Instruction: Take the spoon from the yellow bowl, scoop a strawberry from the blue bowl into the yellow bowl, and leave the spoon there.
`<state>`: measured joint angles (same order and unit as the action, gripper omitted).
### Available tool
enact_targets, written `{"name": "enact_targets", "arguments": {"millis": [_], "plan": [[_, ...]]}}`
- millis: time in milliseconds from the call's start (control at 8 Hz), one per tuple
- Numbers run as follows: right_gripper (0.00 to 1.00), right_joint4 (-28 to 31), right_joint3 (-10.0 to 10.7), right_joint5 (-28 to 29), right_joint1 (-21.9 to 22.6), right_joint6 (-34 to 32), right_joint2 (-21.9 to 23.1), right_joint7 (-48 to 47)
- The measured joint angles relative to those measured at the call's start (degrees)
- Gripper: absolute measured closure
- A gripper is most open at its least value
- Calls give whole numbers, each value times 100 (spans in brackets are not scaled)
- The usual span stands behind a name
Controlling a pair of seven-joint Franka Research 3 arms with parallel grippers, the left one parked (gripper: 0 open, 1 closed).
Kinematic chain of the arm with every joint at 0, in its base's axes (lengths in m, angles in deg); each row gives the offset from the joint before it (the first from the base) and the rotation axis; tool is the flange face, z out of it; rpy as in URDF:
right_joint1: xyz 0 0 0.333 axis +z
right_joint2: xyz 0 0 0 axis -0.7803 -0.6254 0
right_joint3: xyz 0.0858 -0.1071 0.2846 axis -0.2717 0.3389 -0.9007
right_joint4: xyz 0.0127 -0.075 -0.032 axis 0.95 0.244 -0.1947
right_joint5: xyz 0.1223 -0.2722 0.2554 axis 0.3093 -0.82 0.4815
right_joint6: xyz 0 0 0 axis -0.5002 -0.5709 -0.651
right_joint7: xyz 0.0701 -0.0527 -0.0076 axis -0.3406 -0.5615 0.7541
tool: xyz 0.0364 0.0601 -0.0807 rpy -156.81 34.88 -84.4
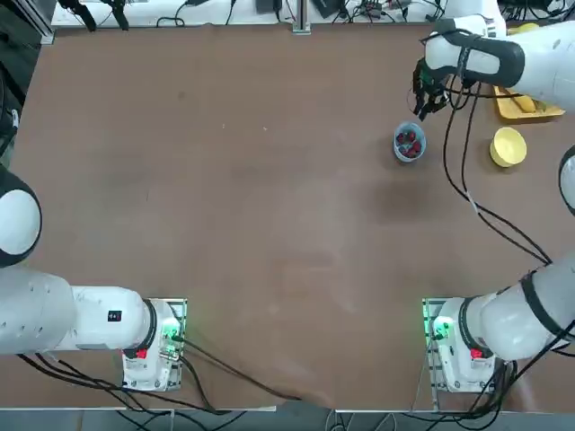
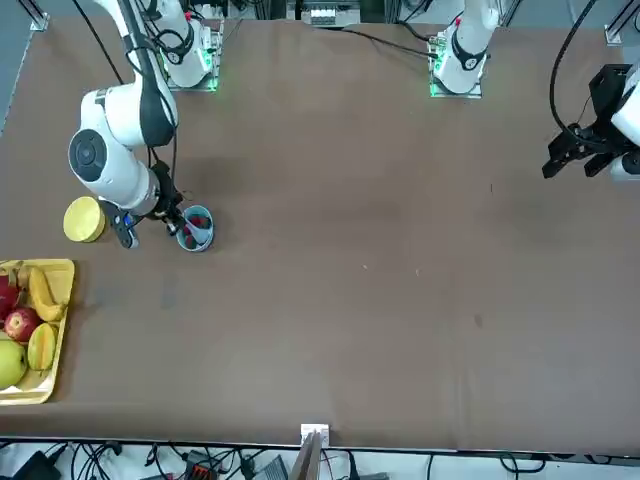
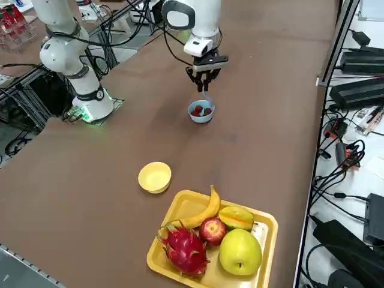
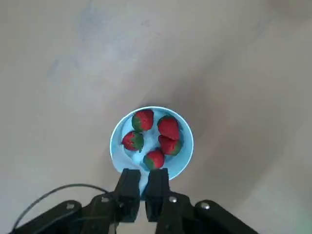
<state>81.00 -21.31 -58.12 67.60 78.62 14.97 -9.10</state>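
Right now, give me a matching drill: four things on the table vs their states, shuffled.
1 yellow bowl
2 blue bowl
3 fruit tray
4 right gripper

a holds strawberries
b empty
c shut on the spoon, over the blue bowl's edge
d holds banana, apples, dragon fruit

Pairs: 1-b, 2-a, 3-d, 4-c

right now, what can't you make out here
- spoon: only a pale sliver under the shut right gripper in the right side view; scoop end blends into the blue bowl in the wrist view
- whether it touches the strawberries in the blue bowl: too small
- fruit tray: top view, arm covers it, edge cuts it
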Motion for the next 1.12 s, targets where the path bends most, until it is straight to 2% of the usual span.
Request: {"name": "enact_targets", "arguments": {"millis": [500, 1125], "plan": [[89, 138, -7, 29, 0, 140, -1, -10], [89, 192, -78, -37, 128, -13, -81, -10]]}}
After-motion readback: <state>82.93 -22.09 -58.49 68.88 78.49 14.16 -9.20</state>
